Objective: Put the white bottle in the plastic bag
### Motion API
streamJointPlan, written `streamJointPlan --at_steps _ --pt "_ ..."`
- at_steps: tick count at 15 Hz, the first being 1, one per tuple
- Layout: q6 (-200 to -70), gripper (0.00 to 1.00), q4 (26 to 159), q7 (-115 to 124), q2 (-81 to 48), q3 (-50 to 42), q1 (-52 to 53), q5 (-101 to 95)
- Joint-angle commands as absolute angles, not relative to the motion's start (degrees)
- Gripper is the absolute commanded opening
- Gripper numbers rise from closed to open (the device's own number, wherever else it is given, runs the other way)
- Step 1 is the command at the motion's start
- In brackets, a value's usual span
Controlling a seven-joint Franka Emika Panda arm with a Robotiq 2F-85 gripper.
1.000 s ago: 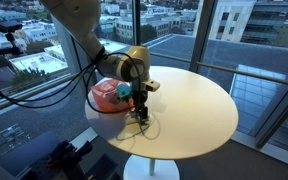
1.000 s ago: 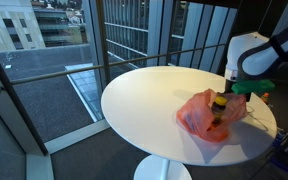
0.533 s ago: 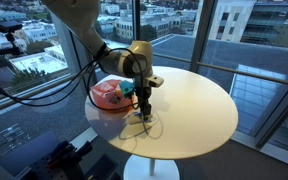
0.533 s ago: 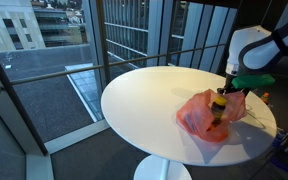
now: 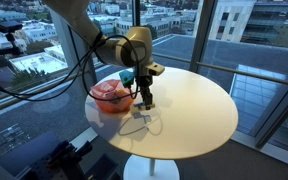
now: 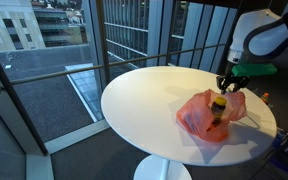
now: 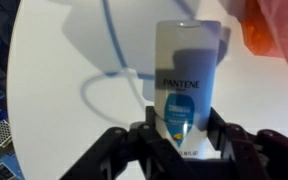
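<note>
The white bottle [image 7: 187,75] has a blue Pantene label and sits upright between my fingers in the wrist view. My gripper [image 7: 184,128] is shut on its lower part and holds it above the round white table [image 5: 199,100]. In both exterior views the gripper [image 5: 147,97] [image 6: 227,83] hangs just beside the red-orange plastic bag [image 5: 108,93] [image 6: 206,115], which lies on the table's edge. A corner of the bag shows at the top right of the wrist view [image 7: 279,35]. The bottle is hard to make out in the exterior views.
A small bottle with a yellow cap [image 6: 218,104] stands in the bag. The thin shadow of a cable loop [image 5: 144,123] lies on the table under the gripper. The table stands by tall windows and a railing [image 6: 134,50] [image 5: 44,85]. Cables hang from the arm.
My gripper has risen from the tabletop with the white bottle held in it. The bag has not moved.
</note>
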State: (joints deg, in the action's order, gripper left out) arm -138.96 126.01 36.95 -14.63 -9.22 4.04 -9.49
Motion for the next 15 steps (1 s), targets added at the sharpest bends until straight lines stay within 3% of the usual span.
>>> streamJointPlan --at_steps 1,15 --pt "-137.0 0.26 125.8 41.8 -10.7 -8.7 5.4 -11.8" --pt "-136.5 0.26 125.6 55.2 -3.9 -1.5 6.4 -21.9"
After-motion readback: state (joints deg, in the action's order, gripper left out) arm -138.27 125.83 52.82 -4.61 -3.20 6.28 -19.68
